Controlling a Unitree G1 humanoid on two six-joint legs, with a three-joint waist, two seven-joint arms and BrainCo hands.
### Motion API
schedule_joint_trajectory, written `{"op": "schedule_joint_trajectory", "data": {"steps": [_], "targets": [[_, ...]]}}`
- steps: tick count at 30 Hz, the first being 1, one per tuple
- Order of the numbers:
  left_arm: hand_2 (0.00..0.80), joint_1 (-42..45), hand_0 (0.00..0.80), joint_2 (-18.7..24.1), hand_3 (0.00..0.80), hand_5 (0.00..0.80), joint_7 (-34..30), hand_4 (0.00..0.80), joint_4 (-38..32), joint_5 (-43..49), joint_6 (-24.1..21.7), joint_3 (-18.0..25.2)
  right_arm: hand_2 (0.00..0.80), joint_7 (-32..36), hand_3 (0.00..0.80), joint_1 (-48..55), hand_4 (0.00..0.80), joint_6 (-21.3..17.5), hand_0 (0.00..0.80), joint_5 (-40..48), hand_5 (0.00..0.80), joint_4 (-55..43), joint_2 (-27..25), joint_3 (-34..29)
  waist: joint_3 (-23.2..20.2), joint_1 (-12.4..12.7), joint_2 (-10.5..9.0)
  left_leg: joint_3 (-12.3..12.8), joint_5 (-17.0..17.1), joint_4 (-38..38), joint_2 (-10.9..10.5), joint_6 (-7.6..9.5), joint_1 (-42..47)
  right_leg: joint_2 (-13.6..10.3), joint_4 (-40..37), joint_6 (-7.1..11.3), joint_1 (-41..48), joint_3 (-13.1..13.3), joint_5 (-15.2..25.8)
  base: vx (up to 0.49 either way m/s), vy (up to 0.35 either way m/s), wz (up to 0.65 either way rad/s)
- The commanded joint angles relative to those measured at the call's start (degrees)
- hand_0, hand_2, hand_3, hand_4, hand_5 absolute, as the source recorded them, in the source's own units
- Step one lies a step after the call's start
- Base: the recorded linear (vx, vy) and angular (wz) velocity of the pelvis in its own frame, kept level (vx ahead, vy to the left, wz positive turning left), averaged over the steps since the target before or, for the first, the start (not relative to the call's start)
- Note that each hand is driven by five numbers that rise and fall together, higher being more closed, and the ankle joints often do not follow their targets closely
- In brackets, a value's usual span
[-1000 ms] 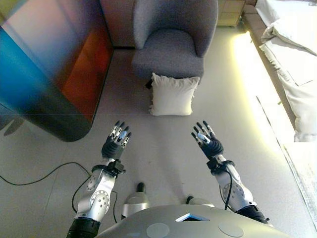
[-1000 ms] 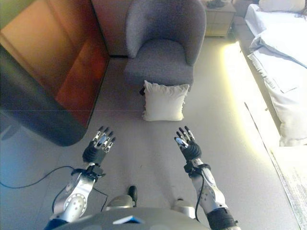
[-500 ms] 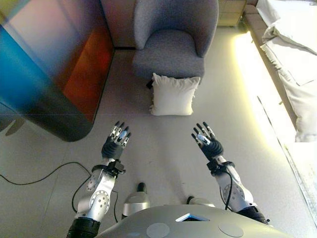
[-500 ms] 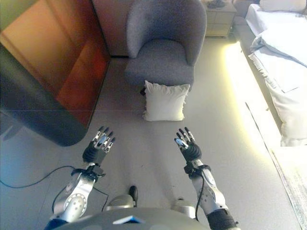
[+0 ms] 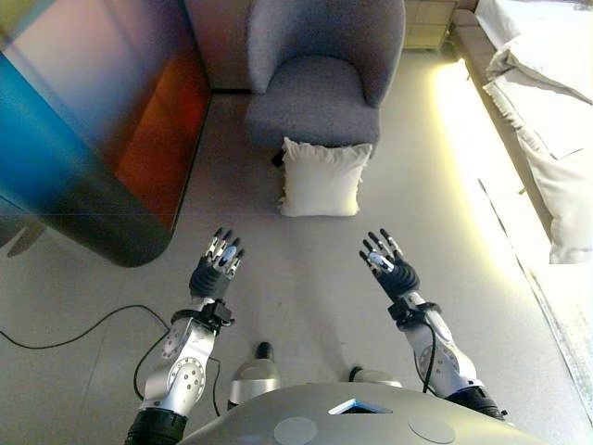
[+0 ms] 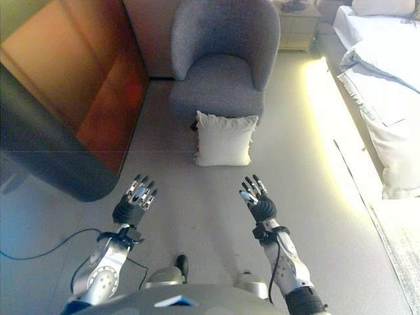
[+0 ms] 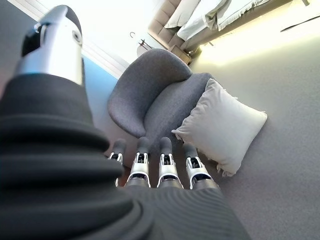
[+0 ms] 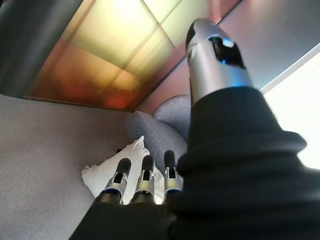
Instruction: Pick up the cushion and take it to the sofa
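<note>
A white square cushion (image 5: 321,177) stands on the grey floor, leaning against the front of a grey armchair (image 5: 320,69). It also shows in the left wrist view (image 7: 225,128) and the right wrist view (image 8: 107,170). My left hand (image 5: 215,269) and right hand (image 5: 389,266) are both raised, open and empty, fingers straight. They are well short of the cushion, one to each side of its line.
A tall dark rounded cabinet (image 5: 83,120) with a glossy orange and blue side stands at the left. A bed with white bedding (image 5: 547,93) runs along the right. A small wooden cabinet (image 6: 296,26) stands behind the armchair. Grey floor (image 5: 296,269) lies between my hands and the cushion.
The view has shifted very slightly; the hands and the cushion hold about the same places.
</note>
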Motion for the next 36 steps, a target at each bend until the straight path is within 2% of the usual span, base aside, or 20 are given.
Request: {"op": "schedule_joint_trajectory", "data": {"steps": [1, 5, 8, 9, 12, 15, 18, 20, 21, 23, 25, 26, 28, 29, 33, 35, 36], "targets": [[0.0, -2.2, 0.0, 1.0, 0.0, 0.0, 0.0, 0.0, -3.9, 2.5, -2.9, 0.6, 0.0, 1.3, 0.0, -2.2, 0.0, -1.3, 0.0, -0.7, 0.0, -4.4, -0.2, -0.9, 0.9, 1.3, -1.6, 1.6, -10.0, 7.3, -0.3, 0.66, 1.8, 2.7, 0.9, -1.74, -3.9, -1.9, 0.6, -0.025, -0.036, -0.01], [0.0, -3.3, 0.0, 1.0, 0.0, 0.0, 1.1, 0.0, -2.8, 4.4, -3.5, -0.6, 0.0, 0.5, 0.0, -2.9, 0.0, -1.9, 0.0, -2.9, 0.0, -3.5, -1.2, -0.3, 2.0, 1.1, -2.29, 1.0, -9.8, 16.3, -0.3, 0.19, -2.0, 3.0, 1.5, -2.96, -5.0, -1.2, 0.7, -0.044, -0.033, -0.01], [0.0, -4.1, 0.0, 0.8, 0.0, 0.0, 1.8, 0.0, -0.9, 4.8, -3.9, -0.8, 0.0, 0.1, 0.0, -3.2, 0.0, -2.3, 0.0, -2.5, 0.0, -1.9, -1.7, 0.1, 3.6, 1.2, -2.61, 1.4, -7.9, 24.7, -0.6, 0.14, -6.6, 3.0, 2.2, -3.74, -5.5, -1.4, 1.4, -0.039, 0.02, 0.01], [0.0, -4.3, 0.0, 0.8, 0.0, 0.0, 1.6, 0.0, -0.3, 4.6, -3.7, -0.7, 0.0, -0.1, 0.0, -3.4, 0.0, -2.7, 0.0, -2.6, 0.0, -1.4, -1.8, 0.1, 3.9, 1.2, -2.53, 1.7, -8.1, 24.6, -1.0, 0.47, -7.2, 2.9, 2.5, -3.63, -5.5, -1.3, 1.5, 0.002, 0.13, 0.06], [0.0, -3.7, 0.0, 0.6, 0.0, 0.0, 1.4, 0.0, 0.9, 5.3, -3.7, -0.3, 0.0, 0.5, 0.0, -3.9, 0.0, -3.7, 0.0, -2.1, 0.0, 0.1, -1.1, 0.2, 3.9, 1.1, -2.31, 1.6, -12.1, 18.8, -3.3, 2.41, -4.4, 1.6, 3.4, -2.29, -6.2, -0.3, 1.9, 0.058, 0.216, -0.02], [0.0, -2.5, 0.0, 0.7, 0.0, 0.0, 0.6, 0.0, 0.9, 4.9, -4.4, 0.0, 0.0, 1.1, 0.0, -2.0, 0.0, -3.1, 0.0, -1.5, 0.0, -0.8, -0.4, -1.1, 2.7, -0.1, -1.66, 2.4, -13.0, 14.0, -4.4, 3.27, -1.5, 0.3, 4.0, -0.75, -6.9, 0.9, 2.1, 0.058, 0.236, -0.19], [0.0, -1.6, 0.0, 1.1, 0.0, 0.0, -0.5, 0.0, 0.5, 5.8, -5.2, 0.9, 0.0, 1.3, 0.0, -0.8, 0.0, -2.3, 0.0, -2.6, 0.0, -0.9, 0.8, -2.0, 2.3, -0.7, -1.03, 3.0, -13.0, 10.7, -4.6, 4.22, 0.4, -1.9, 7.4, 1.28, -8.7, 1.2, 1.6, 0.029, 0.204, -0.08], [0.0, -1.8, 0.0, 1.8, 0.0, 0.0, -1.5, 0.0, 0.6, 5.6, -5.3, 1.4, 0.0, 2.3, 0.0, -0.7, 0.0, -2.4, 0.0, -2.0, 0.0, -0.8, 1.5, -2.1, 2.6, -0.8, -0.69, 2.9, -12.9, 10.1, -4.7, 5.06, 0.4, -3.7, 10.8, 2.13, -9.7, 1.5, 0.9, 0.003, 0.198, 0.06], [0.0, -2.1, 0.0, 2.0, 0.0, 0.0, -1.9, 0.0, 0.7, 5.5, -5.3, 1.4, 0.0, 2.3, 0.0, -0.8, 0.0, -2.7, 0.0, -1.9, 0.0, -0.7, 2.0, -2.2, 2.8, -0.7, -0.49, 2.5, -13.0, 10.3, -5.2, 5.9, 0.0, -5.4, 14.5, 2.15, -10.8, 2.1, 1.6, -0.018, 0.22, 0.11], [0.0, -2.7, 0.0, 2.6, 0.0, 0.0, -3.2, 0.0, 0.8, 5.2, -5.1, 1.3, 0.0, 1.3, 0.0, -0.9, 0.0, -3.5, 0.0, -1.3, 0.0, -1.2, 2.7, -2.1, 3.4, -0.6, -0.16, 1.5, -13.5, 11.2, -6.3, 7.44, -1.2, -7.4, 21.6, 1.44, -14.0, 2.9, 3.1, -0.023, 0.241, 0.14], [0.0, -3.4, 0.0, 3.0, 0.0, 0.0, -4.2, 0.0, 1.0, 5.4, -4.7, 1.3, 0.0, -0.1, 0.0, -0.4, 0.0, -4.4, 0.0, -0.6, 0.0, -2.0, 3.1, -2.1, 4.7, -0.8, 1.19, 0.8, -14.4, 12.7, -7.5, 9.13, -1.9, -10.3, 34.9, -0.26, -19.8, 3.5, 6.8, 0.012, 0.317, 0.17], [0.0, -3.5, 0.0, 3.0, 0.0, 0.0, -4.4, 0.0, 1.0, 5.5, -4.3, 1.4, 0.0, -0.3, 0.0, -0.1, 0.0, -4.6, 0.0, -0.3, 0.0, -2.2, 3.3, -2.1, 5.3, -0.9, 1.33, 0.4, -15.9, 13.2, -8.1, 9.24, -0.9, -11.1, 39.2, 0.28, -21.1, 4.2, 6.8, 0.069, 0.25, 0.18], [0.0, -3.6, 0.0, 3.0, 0.0, 0.0, -5.2, 0.0, 0.7, 5.4, -3.8, 1.9, 0.0, 0.7, 0.0, 0.6, 0.0, -4.7, 0.0, 0.4, 0.0, -2.6, 3.6, -1.7, 5.9, -0.9, 1.39, 1.1, -17.0, 13.8, -8.4, 9.3, -0.2, -12.1, 41.9, 0.77, -23.2, 3.9, 7.8, 0.076, 0.138, 0.21], [0.0, -3.4, 0.0, 3.0, 0.0, 0.0, -5.5, 0.0, 0.4, 5.5, -3.8, 2.1, 0.0, 1.1, 0.0, 0.9, 0.0, -4.5, 0.0, 0.2, 0.0, -2.9, 3.7, -1.7, 5.8, -0.9, 1.34, 1.6, -16.2, 13.6, -8.3, 9.21, -0.4, -11.9, 39.7, 0.15, -23.4, 2.8, 9.0, 0.09, 0.043, 0.04], [0.0, -2.8, 0.0, 3.9, 0.0, 0.0, -4.7, 0.0, -1.5, 5.1, -3.8, 1.9, 0.0, 1.3, 0.0, 0.5, 0.0, -3.8, 0.0, 0.3, 0.0, -2.5, 3.3, -2.0, 6.1, -1.7, -0.24, 0.8, -17.9, 13.2, -9.1, 8.33, 1.2, -8.7, 26.4, 1.71, -23.7, 1.0, 9.7, 0.173, -0.09, -0.15], [0.0, -4.1, 0.0, 4.4, 0.0, 0.0, -3.4, 0.0, -1.4, 4.6, -4.4, 0.9, 0.0, 1.4, 0.0, -1.2, 0.0, -4.1, 0.0, 1.3, 0.0, -1.5, 2.8, -2.1, 6.6, -2.8, -1.86, -0.3, -19.9, 13.5, -10.4, 8.06, 2.0, -6.8, 14.2, 3.33, -25.5, 0.4, 11.0, 0.272, -0.167, -0.04], [0.0, -4.5, 0.0, 4.6, 0.0, 0.0, -3.0, 0.0, -1.1, 4.3, -4.7, 0.3, 0.0, 1.5, 0.0, -1.8, 0.0, -4.1, 0.0, 1.6, 0.0, -1.1, 2.4, -2.3, 6.8, -3.3, -2.03, -0.9, -20.7, 13.5, -10.6, 8.0, 2.7, -5.6, 9.1, 3.86, -26.1, -0.1, 11.8, 0.32, -0.138, -0.02]]}}
